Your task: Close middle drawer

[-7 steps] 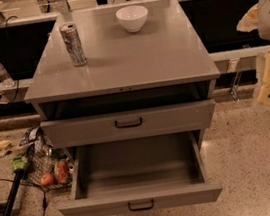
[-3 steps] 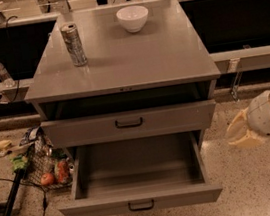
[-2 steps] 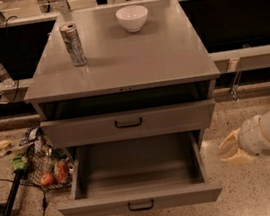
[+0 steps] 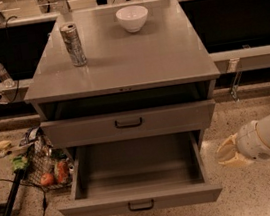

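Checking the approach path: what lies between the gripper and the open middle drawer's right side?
Only bare speckled floor, in the camera view; the gripper hovers right of the middle drawer, apart from it.

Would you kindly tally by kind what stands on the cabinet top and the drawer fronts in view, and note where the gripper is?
Can: 1
Bowl: 1
Drawer fronts: 2, the middle drawer, pulled far out, and the drawer above it
Total: 4
The gripper is low, to the right of the middle drawer, not touching it.
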Controlling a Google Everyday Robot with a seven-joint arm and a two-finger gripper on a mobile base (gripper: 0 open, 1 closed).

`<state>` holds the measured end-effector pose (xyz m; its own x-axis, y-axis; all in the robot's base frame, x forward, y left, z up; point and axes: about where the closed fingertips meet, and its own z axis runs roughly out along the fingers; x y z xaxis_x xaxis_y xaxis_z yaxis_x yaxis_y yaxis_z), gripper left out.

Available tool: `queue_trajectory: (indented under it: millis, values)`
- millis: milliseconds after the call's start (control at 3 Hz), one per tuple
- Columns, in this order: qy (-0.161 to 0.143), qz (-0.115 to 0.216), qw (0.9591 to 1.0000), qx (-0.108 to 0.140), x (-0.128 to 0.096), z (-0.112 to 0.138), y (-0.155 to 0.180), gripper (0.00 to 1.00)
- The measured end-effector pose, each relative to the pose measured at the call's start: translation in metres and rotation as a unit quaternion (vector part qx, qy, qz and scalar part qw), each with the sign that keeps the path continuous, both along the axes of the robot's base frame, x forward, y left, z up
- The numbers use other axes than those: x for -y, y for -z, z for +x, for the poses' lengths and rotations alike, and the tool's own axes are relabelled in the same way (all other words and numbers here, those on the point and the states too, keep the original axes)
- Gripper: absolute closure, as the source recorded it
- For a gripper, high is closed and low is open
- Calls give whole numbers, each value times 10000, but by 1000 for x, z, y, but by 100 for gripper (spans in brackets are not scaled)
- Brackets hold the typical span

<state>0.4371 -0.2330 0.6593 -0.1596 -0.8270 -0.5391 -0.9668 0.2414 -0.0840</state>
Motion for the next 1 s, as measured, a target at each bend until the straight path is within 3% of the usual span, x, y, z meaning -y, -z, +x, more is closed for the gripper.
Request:
queue_trajectory:
  millis: [333, 667, 1000]
  values:
    - [150, 274, 9995, -102, -5, -7, 27, 100]
    - [367, 1034, 9936, -252, -22, -20, 93, 100]
    - [423, 1479, 9877, -294, -38, -30, 143, 100]
